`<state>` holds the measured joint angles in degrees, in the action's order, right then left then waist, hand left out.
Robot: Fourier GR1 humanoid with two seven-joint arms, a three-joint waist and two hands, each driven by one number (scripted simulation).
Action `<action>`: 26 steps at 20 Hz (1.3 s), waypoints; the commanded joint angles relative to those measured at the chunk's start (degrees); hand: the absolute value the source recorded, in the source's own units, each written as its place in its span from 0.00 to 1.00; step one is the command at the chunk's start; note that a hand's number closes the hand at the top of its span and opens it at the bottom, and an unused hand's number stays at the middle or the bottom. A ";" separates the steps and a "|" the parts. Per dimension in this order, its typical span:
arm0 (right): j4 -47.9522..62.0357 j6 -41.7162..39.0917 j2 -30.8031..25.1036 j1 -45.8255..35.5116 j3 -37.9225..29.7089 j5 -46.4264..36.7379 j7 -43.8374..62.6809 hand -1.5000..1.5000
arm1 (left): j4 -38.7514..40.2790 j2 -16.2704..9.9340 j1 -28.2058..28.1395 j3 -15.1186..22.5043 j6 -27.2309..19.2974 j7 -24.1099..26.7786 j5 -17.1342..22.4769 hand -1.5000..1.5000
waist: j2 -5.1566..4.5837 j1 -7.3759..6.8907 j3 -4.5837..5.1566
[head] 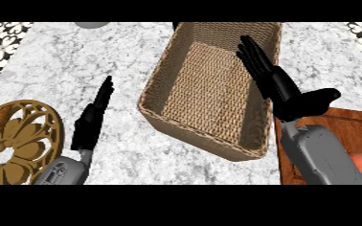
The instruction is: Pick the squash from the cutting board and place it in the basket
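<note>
Wicker basket (170, 84) on marble surface (92, 62), nothing visible inside. Right hand (279, 88) over its right rim, fingers straight, holding nothing. Left hand (92, 119) open beside it.

The right hand (277, 84) stretches straight fingers over the woven basket (157, 88), cutting board (341, 124) beneath its forearm, left hand (92, 117) open on the counter (71, 62)

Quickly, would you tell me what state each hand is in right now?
Left hand: open, holding nothing.
Right hand: open, holding nothing, over the basket.
</note>
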<state>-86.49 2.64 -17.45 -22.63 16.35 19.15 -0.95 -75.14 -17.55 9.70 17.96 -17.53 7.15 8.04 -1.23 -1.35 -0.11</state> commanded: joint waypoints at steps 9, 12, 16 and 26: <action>-4.24 -42.17 -20.70 20.29 -8.62 10.30 -26.50 1.00 | -7.12 -6.99 2.01 -2.77 8.53 -0.93 2.94 0.50 | 1.88 4.73 -0.38; -7.55 -37.66 -21.20 30.68 -10.32 -6.18 -39.68 0.00 | -8.81 -9.25 0.53 -4.13 11.55 -0.33 4.18 0.50 | 1.75 3.62 -0.05; -12.37 -27.38 -24.36 38.62 -16.32 -13.81 -41.19 0.00 | -13.73 -8.18 -2.17 -2.17 10.48 -2.42 3.13 0.50 | 1.91 3.48 0.05; -15.31 -19.69 -41.51 39.28 -39.03 -21.46 -30.42 0.00 | -11.92 -8.75 -1.03 -4.09 12.25 -2.17 3.87 0.50 | 1.64 3.89 0.29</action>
<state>-100.91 -16.98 -51.69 14.72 -16.21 2.12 -33.44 -87.37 -26.95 9.19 13.36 -5.55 4.34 12.34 0.51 2.47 0.12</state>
